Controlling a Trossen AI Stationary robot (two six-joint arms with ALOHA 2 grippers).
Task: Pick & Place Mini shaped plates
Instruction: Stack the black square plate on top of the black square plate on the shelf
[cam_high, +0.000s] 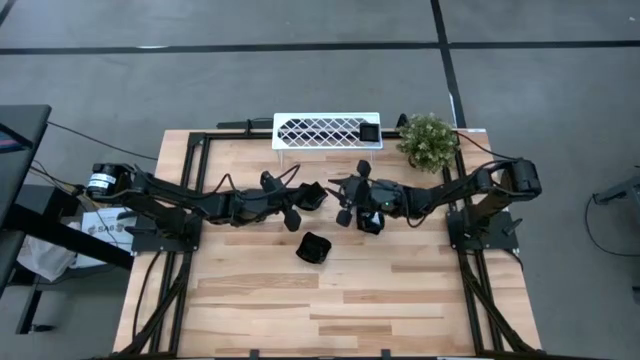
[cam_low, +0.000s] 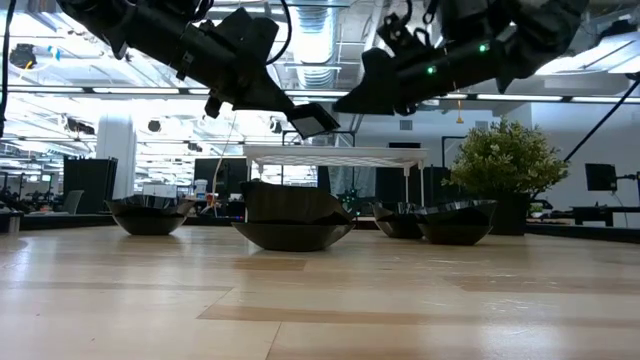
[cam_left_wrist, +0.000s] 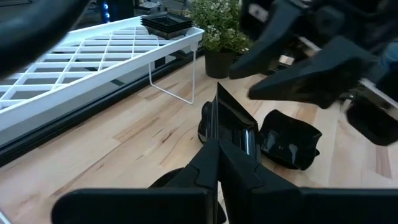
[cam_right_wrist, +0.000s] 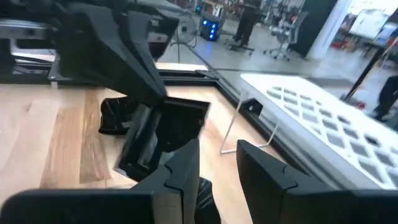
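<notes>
One small plate already sits on the white rack, the left claw holds another plate clamped above the table facing the open, empty right claw, and several remain below

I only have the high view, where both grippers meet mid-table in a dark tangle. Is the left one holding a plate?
Observer: Yes. The left wrist view shows the left gripper shut on a plate, held on edge.
Operator: And the other arm?
Observer: Its wrist view shows the right gripper open and empty, facing that plate.
Operator: Is it lifted?
Observer: In the low view it hangs well above the table.
</notes>
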